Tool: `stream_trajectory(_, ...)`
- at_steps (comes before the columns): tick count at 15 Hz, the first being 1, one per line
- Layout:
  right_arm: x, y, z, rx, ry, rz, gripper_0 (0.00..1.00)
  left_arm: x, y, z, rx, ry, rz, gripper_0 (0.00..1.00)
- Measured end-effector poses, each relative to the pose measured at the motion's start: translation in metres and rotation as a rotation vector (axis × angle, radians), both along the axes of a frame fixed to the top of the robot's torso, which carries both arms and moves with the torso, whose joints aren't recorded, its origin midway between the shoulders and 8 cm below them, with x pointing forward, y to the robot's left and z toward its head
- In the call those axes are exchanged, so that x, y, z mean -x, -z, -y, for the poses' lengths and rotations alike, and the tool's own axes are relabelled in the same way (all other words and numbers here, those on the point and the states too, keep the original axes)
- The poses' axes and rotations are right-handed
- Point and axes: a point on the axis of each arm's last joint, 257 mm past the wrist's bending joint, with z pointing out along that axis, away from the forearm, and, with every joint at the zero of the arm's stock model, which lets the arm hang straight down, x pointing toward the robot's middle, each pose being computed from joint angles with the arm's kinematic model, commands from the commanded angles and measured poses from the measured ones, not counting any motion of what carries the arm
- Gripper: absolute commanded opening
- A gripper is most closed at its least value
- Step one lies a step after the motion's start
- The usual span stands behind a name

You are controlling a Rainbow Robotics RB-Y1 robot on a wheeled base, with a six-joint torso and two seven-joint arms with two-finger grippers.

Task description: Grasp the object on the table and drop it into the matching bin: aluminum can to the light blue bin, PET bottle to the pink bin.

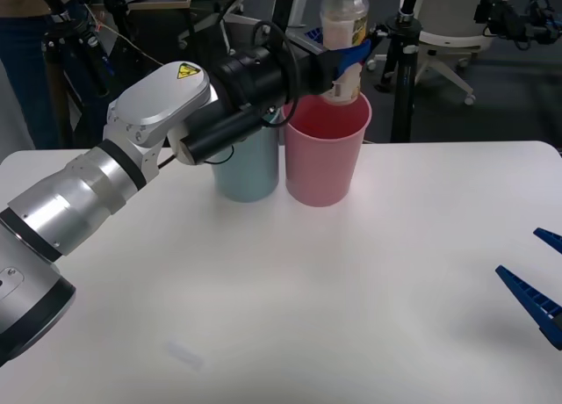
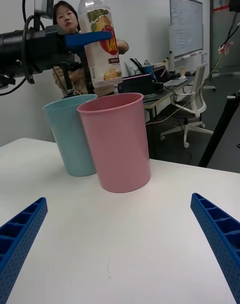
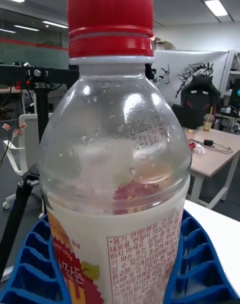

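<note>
While ribbed left gripper (image 1: 351, 60) pinches clear PET bottle (image 1: 343, 35), right gripper (image 2: 120, 244) gapes

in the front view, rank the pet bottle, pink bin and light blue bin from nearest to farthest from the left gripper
1. PET bottle: clamped upright in the left gripper, held over the bins.
2. pink bin: directly beneath the bottle, its rim just under the bottle's base.
3. light blue bin: farther toward the robot's left, touching the pink bin and partly hidden behind the arm.

Front overhead and right wrist share pink bin (image 1: 323, 154).
</note>
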Motion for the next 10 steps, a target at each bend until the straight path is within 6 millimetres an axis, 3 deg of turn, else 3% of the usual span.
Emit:
stream_trajectory(1,0.0,0.0,0.0,0.0,0.0,0.0,1.0,-0.0014,-0.0003,-0.001,0.0,-0.007,0.002,1.0)
stream_trajectory(10,0.0,0.0,0.0,0.0,0.0,0.0,1.0,-0.0036,-0.0057,-0.0018,0.012,-0.017,0.004,1.0)
